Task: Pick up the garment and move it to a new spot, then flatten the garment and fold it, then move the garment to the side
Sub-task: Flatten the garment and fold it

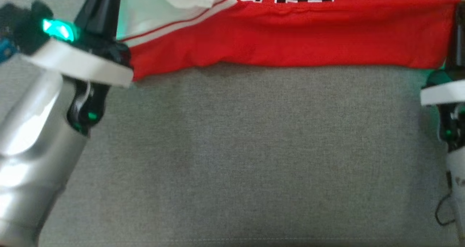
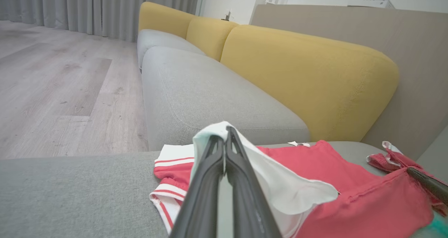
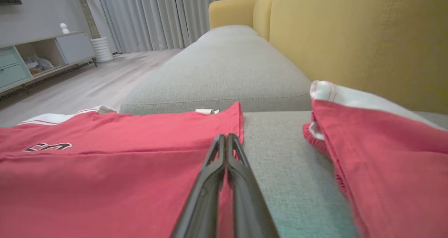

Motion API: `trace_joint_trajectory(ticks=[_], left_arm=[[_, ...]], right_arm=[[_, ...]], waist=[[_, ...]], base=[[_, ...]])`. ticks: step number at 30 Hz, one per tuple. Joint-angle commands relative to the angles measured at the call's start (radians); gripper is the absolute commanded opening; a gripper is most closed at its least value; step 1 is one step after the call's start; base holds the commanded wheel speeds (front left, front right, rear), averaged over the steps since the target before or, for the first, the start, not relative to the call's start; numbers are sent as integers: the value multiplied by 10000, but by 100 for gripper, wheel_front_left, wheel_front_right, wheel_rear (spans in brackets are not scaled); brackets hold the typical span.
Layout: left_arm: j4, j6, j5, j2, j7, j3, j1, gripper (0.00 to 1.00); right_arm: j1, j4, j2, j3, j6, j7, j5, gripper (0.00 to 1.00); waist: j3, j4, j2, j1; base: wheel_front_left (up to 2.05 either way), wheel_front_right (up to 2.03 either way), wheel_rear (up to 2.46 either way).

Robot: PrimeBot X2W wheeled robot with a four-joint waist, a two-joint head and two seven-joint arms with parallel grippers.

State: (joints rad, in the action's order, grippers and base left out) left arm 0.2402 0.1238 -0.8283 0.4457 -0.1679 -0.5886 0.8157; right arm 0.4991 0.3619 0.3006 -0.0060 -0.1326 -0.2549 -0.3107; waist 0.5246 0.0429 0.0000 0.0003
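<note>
Jersey (image 1: 290, 40): light, limp, drapes. Left gripper (image 2: 225, 130) jaws pinch its white edge; right gripper (image 3: 226, 138) jaws closed on red hem. Grab corners.

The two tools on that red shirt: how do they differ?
The left tool pinches a white part of the garment; the right tool pinches its red edge. White cloth drapes over the left tool's tips; the right tool's tips show bare. Both are shut on it.
</note>
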Motion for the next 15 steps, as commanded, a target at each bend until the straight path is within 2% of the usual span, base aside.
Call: trace_joint_trajectory(ticks=[1,2,3,4,5,11,15], left_arm=[[16,33,38,283,-63,275,452,0],[226,42,34,238,-130,202,609,0],[416,49,4,185,-208,142,728,46],[416,49,4,185,-208,142,728,46],[575,55,-23,144,-291,85,814,100],[851,31,174,236,-775,-72,175,100],[779,-353,354,300,-867,-97,-999,100]], right_arm=[[112,-84,144,197,19,-26,-122,0],[252,49,101,197,19,-32,-150,0],[361,161,59,209,19,-38,-151,56],[361,161,59,209,19,-38,-151,56],[439,253,-2,205,19,-44,-171,100],[267,114,-386,-27,19,-64,-175,100],[-253,-250,-571,-259,19,-66,-164,100]], waist=[[248,-148,0,-3],[283,-160,0,-3],[303,-168,0,-3],[303,-168,0,-3],[308,-178,0,-3],[7,-217,0,-3],[-200,-159,0,-3]], base=[[0,0,0],[0,0,0],[0,0,0],[0,0,0],[0,0,0],[0,0,0],[0,0,0]])
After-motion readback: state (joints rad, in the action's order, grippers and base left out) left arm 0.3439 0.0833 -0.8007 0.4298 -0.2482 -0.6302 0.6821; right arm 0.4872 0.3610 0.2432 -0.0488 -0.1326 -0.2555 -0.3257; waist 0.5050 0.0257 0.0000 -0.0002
